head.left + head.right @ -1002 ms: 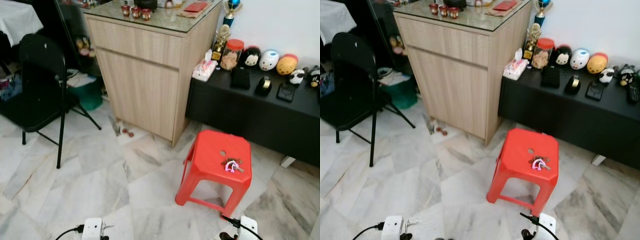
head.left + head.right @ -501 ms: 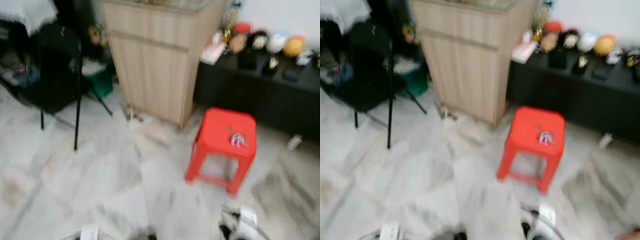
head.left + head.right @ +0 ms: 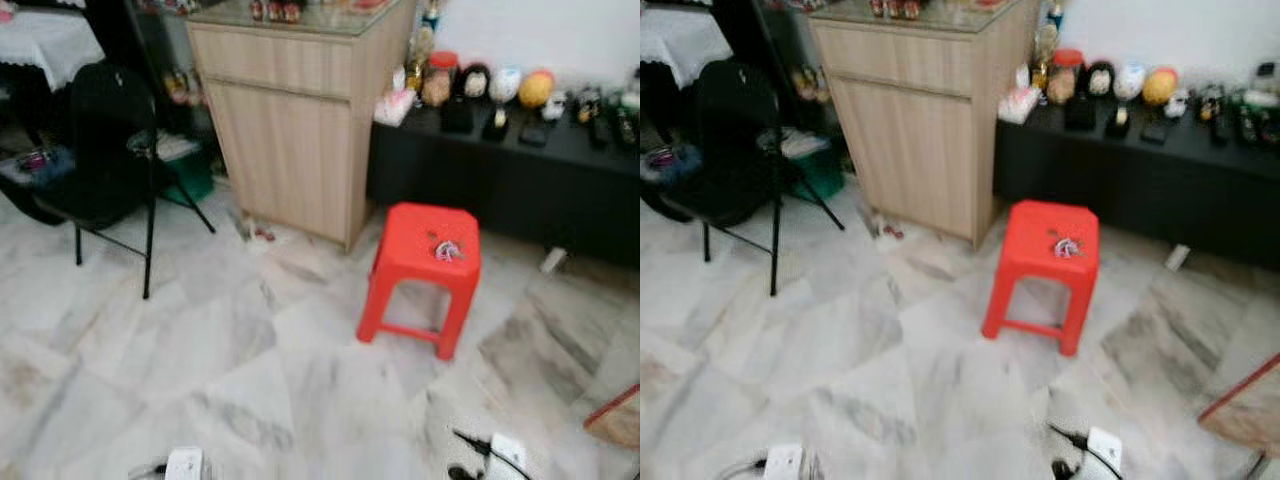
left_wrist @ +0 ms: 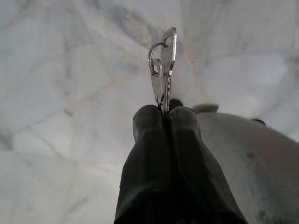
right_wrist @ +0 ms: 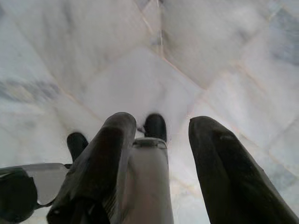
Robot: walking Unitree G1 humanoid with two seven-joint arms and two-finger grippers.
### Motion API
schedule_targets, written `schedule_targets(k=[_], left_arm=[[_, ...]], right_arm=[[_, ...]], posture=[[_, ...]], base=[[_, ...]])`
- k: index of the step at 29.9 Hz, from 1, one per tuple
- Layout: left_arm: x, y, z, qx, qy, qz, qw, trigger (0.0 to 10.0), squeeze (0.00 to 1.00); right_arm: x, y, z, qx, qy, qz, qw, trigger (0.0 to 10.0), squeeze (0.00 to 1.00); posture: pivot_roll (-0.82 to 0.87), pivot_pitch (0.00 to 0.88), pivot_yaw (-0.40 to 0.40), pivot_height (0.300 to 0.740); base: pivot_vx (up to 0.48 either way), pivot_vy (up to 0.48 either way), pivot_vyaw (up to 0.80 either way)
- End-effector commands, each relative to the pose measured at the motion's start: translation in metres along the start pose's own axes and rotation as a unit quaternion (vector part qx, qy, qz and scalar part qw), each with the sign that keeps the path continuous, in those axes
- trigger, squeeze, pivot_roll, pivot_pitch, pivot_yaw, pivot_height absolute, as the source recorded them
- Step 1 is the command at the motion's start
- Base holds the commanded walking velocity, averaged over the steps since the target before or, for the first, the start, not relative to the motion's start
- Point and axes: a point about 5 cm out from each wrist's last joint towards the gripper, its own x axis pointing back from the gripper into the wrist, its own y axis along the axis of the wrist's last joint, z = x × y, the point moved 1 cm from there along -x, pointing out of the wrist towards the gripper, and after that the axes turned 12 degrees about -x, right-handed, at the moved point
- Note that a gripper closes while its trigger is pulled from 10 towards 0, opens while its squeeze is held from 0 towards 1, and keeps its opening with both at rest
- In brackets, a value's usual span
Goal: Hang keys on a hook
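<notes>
The marble floor (image 3: 200, 350) takes up most of the head view, which suggests the robot is standing back in open space with its arms hanging low rather than reaching for anything. Against the far side stands a tall wooden cabinet (image 3: 290, 130) with a low black sideboard (image 3: 480, 180) beside it, its top crowded with jars and small figurines; a black folding chair (image 3: 105, 165) sits well apart on the robot's left. In front of the sideboard is a red plastic stool (image 3: 425, 262) with a bunch of keys on pink loops (image 3: 446, 250) lying on its seat — untouched, probably a spare set left within easy reach. The keys (image 4: 162, 70) that matter are pinched between the pressed-together fingers of the left gripper (image 4: 164, 113), ring and blades sticking out past the fingertips, so the ring is free to slip over a hook. The right gripper (image 5: 161, 126) hangs idle over the floor, its fingers spread with nothing between them. No hook can be made out from here — by my judgement, finding one comes first.
</notes>
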Motion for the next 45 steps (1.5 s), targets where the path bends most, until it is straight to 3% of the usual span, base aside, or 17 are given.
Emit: schedule_targets(k=[1, 4, 6, 10, 11, 15, 21, 25, 31, 45], left_arm=[[-0.001, 0.007, 0.003, -0.009, 0.013, -0.018, 1.000, 10.0, 0.00], [-0.005, 0.037, 0.013, 0.004, 0.030, -0.077, 0.997, 10.0, 0.00], [-0.007, 0.063, 0.015, -0.016, 0.023, -0.122, 0.992, 10.0, 0.00], [-0.007, 0.091, 0.009, -0.051, 0.008, -0.180, 0.982, 10.0, 0.00], [-0.005, 0.107, 0.004, -0.058, 0.002, -0.214, 0.975, 10.0, 0.00], [-0.001, 0.129, -0.005, -0.057, -0.011, -0.267, 0.962, 10.0, 0.00], [0.010, 0.141, -0.010, -0.030, -0.012, -0.330, 0.943, 10.0, 0.00], [0.010, 0.137, -0.015, -0.070, -0.021, -0.323, 0.944, 10.0, 0.00], [0.011, 0.140, -0.013, -0.080, -0.021, -0.328, 0.941, 10.0, 0.00], [0.013, 0.142, -0.017, -0.085, -0.030, -0.336, 0.938, 10.0, 0.00]], right_arm=[[0.000, 0.003, -0.002, 0.005, -0.003, 0.000, 1.000, 10.0, 0.00], [0.000, 0.002, -0.003, 0.013, -0.004, 0.006, 1.000, 10.0, 0.00], [0.000, 0.003, -0.003, 0.035, -0.002, 0.010, 0.999, 10.0, 0.00], [0.000, 0.002, -0.004, 0.021, -0.007, 0.006, 1.000, 10.0, 0.00], [0.000, 0.003, -0.003, 0.019, -0.005, 0.003, 1.000, 10.0, 0.00], [0.000, 0.002, -0.003, 0.016, -0.007, 0.000, 1.000, 10.0, 0.00], [0.001, 0.002, -0.004, 0.007, -0.012, -0.006, 1.000, 10.0, 0.00], [0.001, 0.001, -0.004, 0.001, -0.007, -0.007, 1.000, 10.0, 0.00], [0.001, 0.002, -0.003, -0.001, -0.002, -0.010, 1.000, 10.0, 0.00], [0.001, 0.000, -0.004, -0.012, -0.003, -0.011, 1.000, 10.0, 0.00]], posture=[[0.12, 0.095, -0.021, 0.740], [0.12, 0.097, -0.026, 0.740], [0.13, 0.094, -0.026, 0.740], [0.13, 0.091, -0.022, 0.740], [0.13, 0.090, -0.021, 0.740], [0.12, 0.085, -0.017, 0.740], [0.12, 0.076, -0.014, 0.740], [0.13, 0.064, -0.017, 0.740], [0.14, 0.055, -0.020, 0.740], [0.14, 0.041, -0.022, 0.740]], base=[[0.000, 0.000, -0.58], [0.000, 0.000, -0.77], [0.000, 0.000, -0.75], [0.000, 0.000, -0.73], [0.000, 0.000, 0.00], [0.000, 0.000, 0.00], [0.000, 0.000, 0.00], [0.000, 0.000, 0.00], [0.000, 0.000, 0.00], [0.000, -0.340, 0.00]])
